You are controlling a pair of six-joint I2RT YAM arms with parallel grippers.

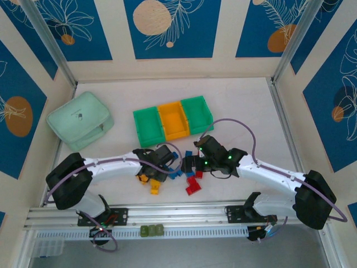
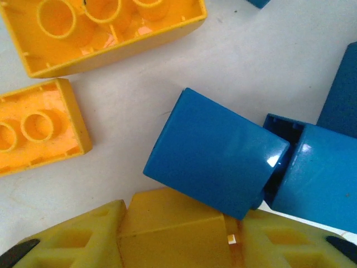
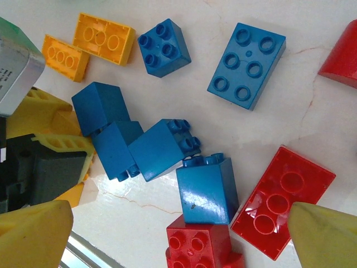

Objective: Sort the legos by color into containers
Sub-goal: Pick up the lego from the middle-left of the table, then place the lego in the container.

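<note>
Left tool (image 2: 181, 241) closes around yellow brick (image 2: 167, 215), low among legos (image 1: 192, 185) on near worktop (image 1: 240, 100). Right tool (image 3: 177, 231) gapes wide over blue brick (image 3: 207, 190), red brick (image 3: 281, 201) beside. Pick step in hand; next likely lift, carry far to orange bin (image 1: 174, 121).

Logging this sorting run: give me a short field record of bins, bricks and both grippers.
bins: three open plastic bins in a row, green, orange, green; look empty
bricks: small yellow-orange, blue and red plastic bricks loose on the white table
left gripper: closing around a yellow-orange brick
right gripper: open over a red brick and a blue brick
</note>
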